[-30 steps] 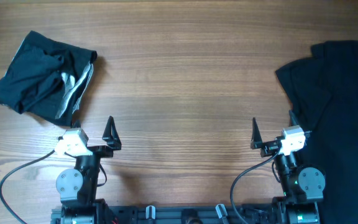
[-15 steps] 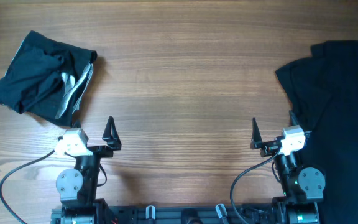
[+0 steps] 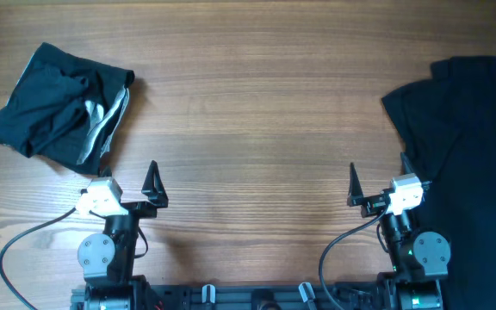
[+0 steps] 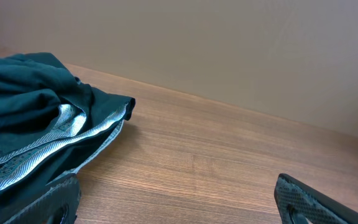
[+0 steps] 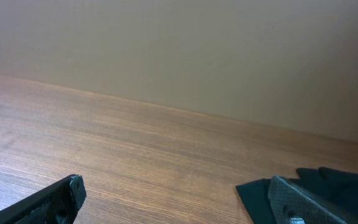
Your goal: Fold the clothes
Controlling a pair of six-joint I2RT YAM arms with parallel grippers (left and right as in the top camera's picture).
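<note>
Overhead, left claw (image 3: 127, 170) and right claw (image 3: 379, 172) spread wide, empty, crumpled garment (image 3: 54, 108), dark cloth (image 3: 472, 155)

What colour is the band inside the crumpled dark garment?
A silvery grey band, clearest in left wrist view.

Left arm (image 3: 114, 228) and right arm (image 3: 396, 226): black links mounted at the rail (image 3: 257, 297). Each carries a white housing (image 3: 100, 198) far from the rail and a grey round joint cover (image 3: 98, 252) nearer it. The fingers (image 4: 303, 202) are black, tapered and grainy. A black cable (image 3: 11, 250) loops from each arm to the rail.
</note>
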